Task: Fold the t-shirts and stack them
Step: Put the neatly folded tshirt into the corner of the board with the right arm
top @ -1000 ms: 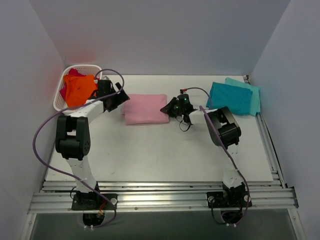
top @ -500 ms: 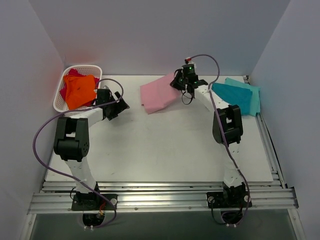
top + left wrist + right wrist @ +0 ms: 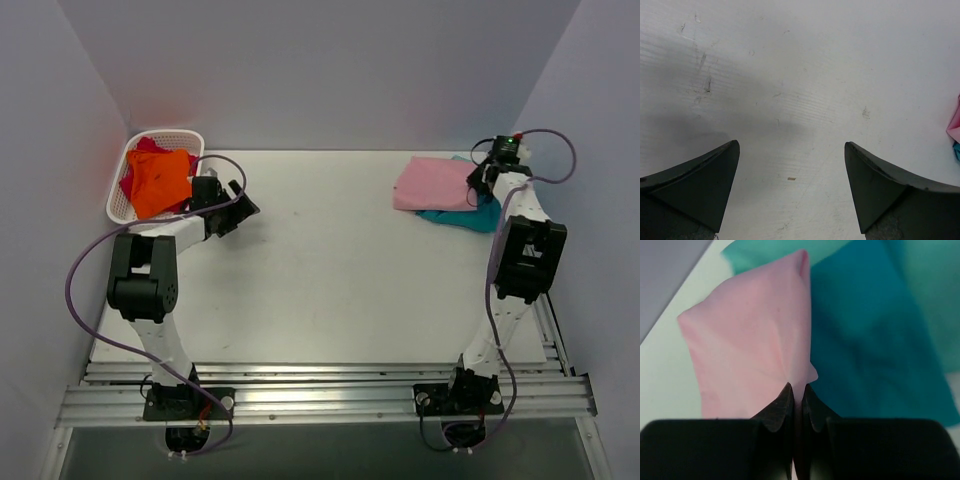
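A: State of left gripper?
B: Jaws wide apart over bare table, nothing between them. It sits near the white basket, which holds orange cloth.
A: And right gripper?
B: Pinched tight on an edge of the pink t-shirt, far right corner. The pink lies partly over the teal t-shirt, with the lighter turquoise t-shirt beyond.

Left arm: jaws wide; right arm: jaws clamped.
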{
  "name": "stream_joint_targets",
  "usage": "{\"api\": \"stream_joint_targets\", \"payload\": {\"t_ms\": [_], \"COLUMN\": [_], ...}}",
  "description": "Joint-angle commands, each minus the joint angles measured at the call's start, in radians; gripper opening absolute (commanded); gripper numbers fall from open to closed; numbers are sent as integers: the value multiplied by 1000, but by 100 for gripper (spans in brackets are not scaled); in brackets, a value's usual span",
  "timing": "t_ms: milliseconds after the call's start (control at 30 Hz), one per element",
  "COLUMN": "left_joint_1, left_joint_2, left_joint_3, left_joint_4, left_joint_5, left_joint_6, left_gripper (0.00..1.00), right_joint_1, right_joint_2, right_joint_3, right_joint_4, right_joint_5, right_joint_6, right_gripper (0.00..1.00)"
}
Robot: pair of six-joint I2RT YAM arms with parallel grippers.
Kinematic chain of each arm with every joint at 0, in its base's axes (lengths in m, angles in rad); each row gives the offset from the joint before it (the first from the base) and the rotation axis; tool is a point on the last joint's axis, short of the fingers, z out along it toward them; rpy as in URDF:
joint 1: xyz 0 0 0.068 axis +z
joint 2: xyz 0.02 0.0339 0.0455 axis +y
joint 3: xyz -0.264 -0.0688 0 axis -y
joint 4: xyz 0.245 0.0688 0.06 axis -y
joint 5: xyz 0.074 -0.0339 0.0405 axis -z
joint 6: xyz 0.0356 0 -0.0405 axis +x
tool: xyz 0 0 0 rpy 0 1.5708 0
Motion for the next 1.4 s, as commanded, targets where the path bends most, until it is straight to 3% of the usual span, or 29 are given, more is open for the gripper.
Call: {"api": "stream_joint_targets", "payload": {"t_ms": [0, 267, 533, 767, 833, 867, 900, 933, 967, 1200, 1367], "left_joint_1": [4, 4, 2, 2, 1, 2, 2, 1, 2, 2, 1], "left_joint_2": [14, 25, 33, 33, 34, 36, 37, 40, 42, 17, -20], "left_joint_3": [29, 30, 29, 32, 32, 32, 33, 35, 36, 24, 17], "left_joint_4": [63, 74, 77, 76, 77, 77, 77, 76, 74, 74, 73], "left_joint_5": [39, 55, 61, 65, 65, 68, 70, 72, 73, 59, 53], "left_joint_6": [-6, -9, -8, -9, -8, -8, -6, -6, -6, 15, 23], "left_gripper": [94, 92, 92, 91, 91, 91, 91, 91, 91, 91, 91], "right_joint_1": [-94, -139, -181, -288, -305, -311, -317, -317, -317, -254, -115], "right_joint_2": [-177, -134, -110, -50, -56, -53, -52, -44, -39, -142, -292], "right_joint_3": [-111, -68, -101, -159, -182, -183, -183, -174, -170, -173, -136], "right_joint_4": [29, -1, -5, 3, 15, 14, 12, -1, -9, -26, -92], "right_joint_5": [45, 26, 112, 129, 154, 161, 164, 180, 181, 249, 345], "right_joint_6": [-21, -35, -24, 41, 61, 67, 68, 71, 74, 50, 15], "right_gripper": [0, 0, 0, 4, 23, 39, 75, 94, 100, 100, 100]}}
